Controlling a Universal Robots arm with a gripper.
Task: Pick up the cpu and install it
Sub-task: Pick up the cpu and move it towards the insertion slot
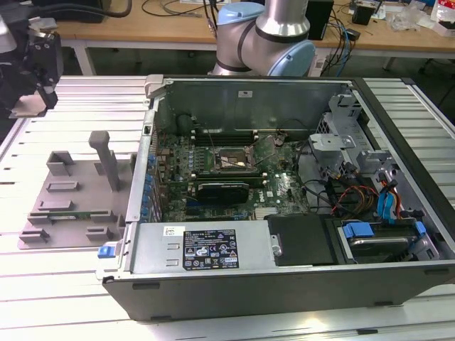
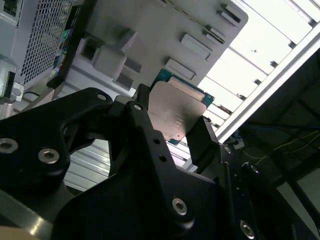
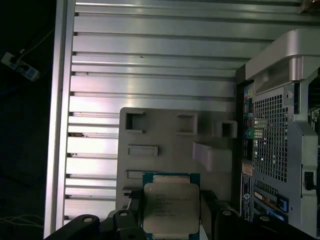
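Half the job looks done from here: the small flat square cpu with its shiny silver-grey metal top [image 2: 177, 112] sits pinched between the black fingers [image 2: 145, 107] of the gripper [image 2: 172, 120]. The jaws are closed in on two opposite edges. The chip hangs in the air, well clear of the grey plastic tray with its slots and posts [image 3: 165, 135] on the slatted aluminium table [image 3: 150, 50]. In the exterior view the arm's tool end is up at the exterior view's left, over the table beside the open grey computer case [image 1: 284, 284]. The black square motherboard socket with its metal frame [image 1: 231, 158] lies well apart from it inside that case, with nothing seated in it that I can make out. So the pick-up reads as finished, while the carry across and the install are not yet done.
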